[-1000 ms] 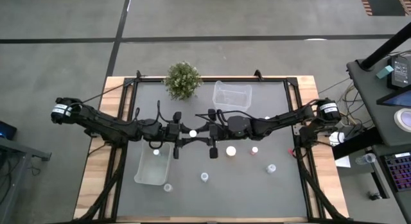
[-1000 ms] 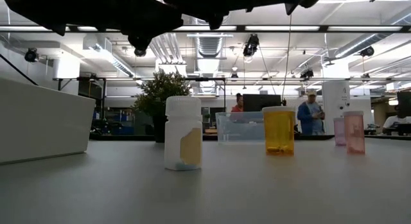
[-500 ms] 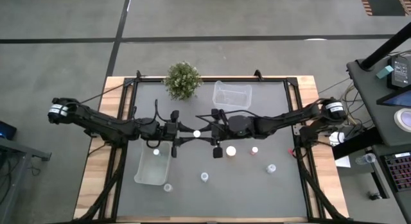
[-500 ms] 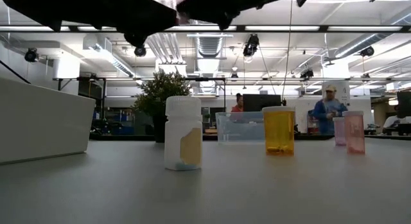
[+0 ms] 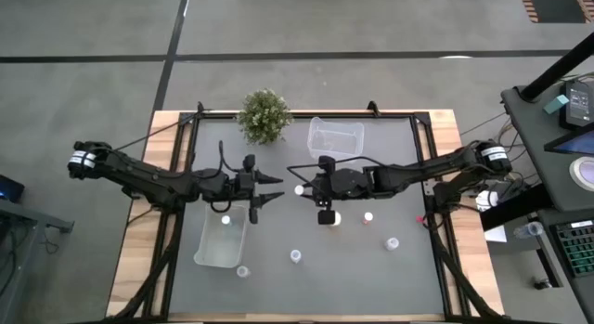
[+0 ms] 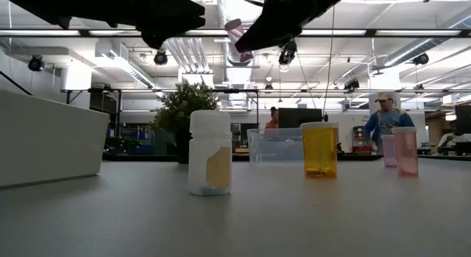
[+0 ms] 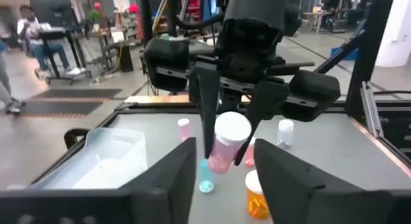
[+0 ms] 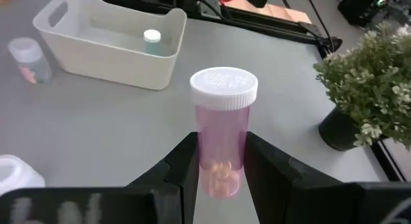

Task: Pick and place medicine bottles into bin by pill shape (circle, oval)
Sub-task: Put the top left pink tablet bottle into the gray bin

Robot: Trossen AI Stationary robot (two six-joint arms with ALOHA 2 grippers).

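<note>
While your right pincer [image 8: 215, 161] grips one pink bottle [image 8: 221, 131] aloft, facing the open left pincer [image 5: 272, 188], one bottle [image 8: 151, 36] sits binned, several loose below.

dark jointed arms [image 5: 158, 180] (white elbow bands), black cables [image 5: 223, 157]

From my remote station I can read no text, brand, number or sign in any view. The squat white plastic bottle with a white cap [image 6: 210, 153] at the front of the grey bench [image 6: 294, 220] carries a tan label patch, but no lettering on it is legible. The clear pink bottle with a white ribbed cap [image 8: 221, 129] shows only faint embossing on its cap that I cannot make out.
</note>
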